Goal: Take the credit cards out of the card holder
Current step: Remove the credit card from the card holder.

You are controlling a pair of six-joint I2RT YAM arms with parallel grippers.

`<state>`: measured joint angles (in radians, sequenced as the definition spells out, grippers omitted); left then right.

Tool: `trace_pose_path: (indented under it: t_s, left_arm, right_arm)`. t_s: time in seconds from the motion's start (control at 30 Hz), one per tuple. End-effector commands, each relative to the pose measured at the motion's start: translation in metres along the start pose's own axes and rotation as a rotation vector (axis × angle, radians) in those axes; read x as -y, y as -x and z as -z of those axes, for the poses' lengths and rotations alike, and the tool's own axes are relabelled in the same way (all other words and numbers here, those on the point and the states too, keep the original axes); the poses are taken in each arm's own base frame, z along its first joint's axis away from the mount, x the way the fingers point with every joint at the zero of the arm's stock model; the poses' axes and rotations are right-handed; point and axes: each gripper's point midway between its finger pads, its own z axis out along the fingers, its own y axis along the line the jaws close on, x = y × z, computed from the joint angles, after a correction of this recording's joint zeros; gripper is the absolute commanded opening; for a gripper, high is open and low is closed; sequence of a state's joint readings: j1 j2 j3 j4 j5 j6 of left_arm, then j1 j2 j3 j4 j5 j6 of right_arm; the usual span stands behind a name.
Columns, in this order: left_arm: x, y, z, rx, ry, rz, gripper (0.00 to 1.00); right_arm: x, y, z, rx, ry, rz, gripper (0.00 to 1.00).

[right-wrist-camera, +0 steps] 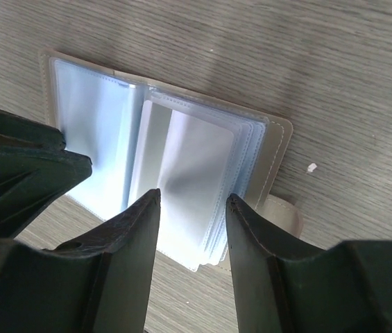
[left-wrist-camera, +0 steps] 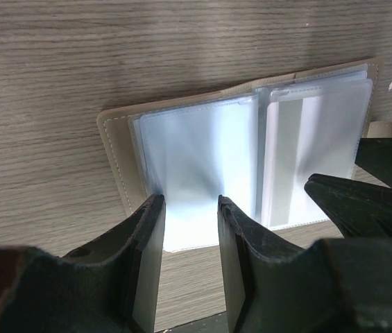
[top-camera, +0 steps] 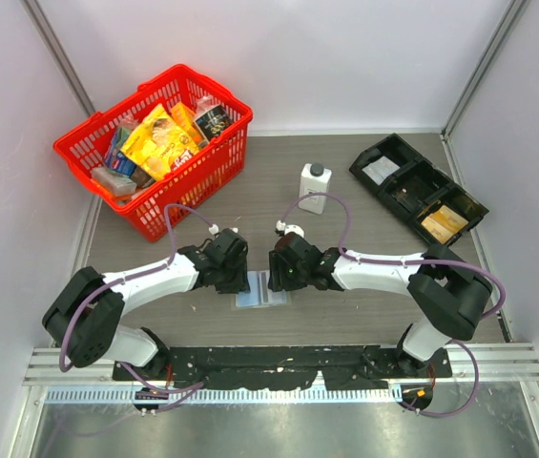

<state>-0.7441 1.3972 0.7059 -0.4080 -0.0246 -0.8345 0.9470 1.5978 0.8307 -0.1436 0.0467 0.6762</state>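
Observation:
The taupe card holder (top-camera: 261, 289) lies open flat on the table between my two grippers. In the left wrist view its stitched edge (left-wrist-camera: 112, 149) frames clear sleeves, bluish and empty on the left, and holding a pale card with a grey stripe (left-wrist-camera: 313, 139) on the right. My left gripper (left-wrist-camera: 190, 202) is open over the left page's near edge, with nothing between its fingers. My right gripper (right-wrist-camera: 193, 198) is open over the stack of sleeves (right-wrist-camera: 196, 159) on the right page, next to the holder's rim (right-wrist-camera: 275, 149). I cannot tell whether the tips touch the plastic.
A red basket (top-camera: 221, 167) full of packets stands at the back left. A white bottle (top-camera: 314, 186) stands behind the holder. A long black compartment tray (top-camera: 364, 162) with an orange packet (top-camera: 444, 224) lies at the back right.

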Motion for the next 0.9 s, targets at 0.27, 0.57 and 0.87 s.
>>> trace_pose_path:
  t_s: [0.27, 0.57, 0.87]
  left_arm:
    - [0.003, 0.000, 0.001, 0.004, -0.023, 0.011, 0.40]
    - [0.003, 0.001, 0.003, 0.012, -0.026, 0.013, 0.40]
    - [-0.008, 0.022, 0.034, 0.177, -0.021, 0.113, 0.47]
  right_arm:
    - [-0.041, 0.026, 0.018, 0.066, 0.149, -0.005, 0.46]
    - [-0.066, 0.041, 0.037, 0.092, 0.250, 0.018, 0.47]
    - [-0.106, 0.034, 0.023, 0.031, 0.452, 0.015, 0.47]
